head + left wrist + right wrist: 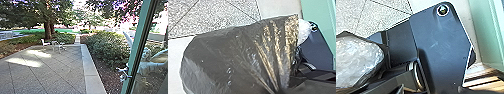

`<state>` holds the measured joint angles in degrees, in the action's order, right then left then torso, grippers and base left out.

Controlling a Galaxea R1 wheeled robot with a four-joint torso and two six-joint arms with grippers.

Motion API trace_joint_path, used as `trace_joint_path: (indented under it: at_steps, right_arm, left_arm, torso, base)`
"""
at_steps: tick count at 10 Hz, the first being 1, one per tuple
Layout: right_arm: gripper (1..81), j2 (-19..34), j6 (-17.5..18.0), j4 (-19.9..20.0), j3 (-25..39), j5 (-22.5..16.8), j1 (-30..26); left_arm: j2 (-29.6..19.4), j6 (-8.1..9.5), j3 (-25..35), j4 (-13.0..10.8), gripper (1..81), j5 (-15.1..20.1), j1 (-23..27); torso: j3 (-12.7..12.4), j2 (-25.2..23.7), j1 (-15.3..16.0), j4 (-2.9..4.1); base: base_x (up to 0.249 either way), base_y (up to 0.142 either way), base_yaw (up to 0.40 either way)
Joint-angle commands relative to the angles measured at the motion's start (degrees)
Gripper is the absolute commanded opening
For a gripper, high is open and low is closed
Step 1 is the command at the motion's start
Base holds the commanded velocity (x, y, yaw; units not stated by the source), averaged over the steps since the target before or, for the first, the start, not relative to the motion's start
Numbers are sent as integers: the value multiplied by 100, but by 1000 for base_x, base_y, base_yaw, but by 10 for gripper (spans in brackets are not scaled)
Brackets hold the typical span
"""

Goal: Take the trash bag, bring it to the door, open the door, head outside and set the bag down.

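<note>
Open paving (47, 70) past green door edge (137, 41); trash bag (223, 57) close; tools' state unclear

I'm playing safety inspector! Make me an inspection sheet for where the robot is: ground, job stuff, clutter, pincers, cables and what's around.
Surface: speckled paving, dark joint lines, bright patches.
Trash bag: dark, shiny, creased, bulging.
Door: green frame, metal handle; looks open.
Clutter: nothing seen.
Left pincer: open or shut, cannot tell.
Right pincer: same, cannot tell.
Cables: nothing seen.
Surroundings: white chair on the paving, bushes right, tree trunk beyond.
</note>
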<state>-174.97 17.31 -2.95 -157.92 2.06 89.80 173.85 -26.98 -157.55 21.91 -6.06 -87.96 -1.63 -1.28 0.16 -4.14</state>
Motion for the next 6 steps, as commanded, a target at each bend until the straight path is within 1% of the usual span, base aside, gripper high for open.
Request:
trace_joint_path:
  at_steps: [1,6]
  right_arm:
    - [811,-49,-17,-39,25,-276,-256]
    - [811,-49,-17,-48,25,-285,-264]
  left_arm:
    - [-69,-18,-21,-37,10,281,265]
    - [-69,-18,-21,-37,10,281,274]
  torso:
    - [0,-2,0,0]
    - [0,-2,-2,0]
  base:
    - [93,70,0]
    - [94,0,0]
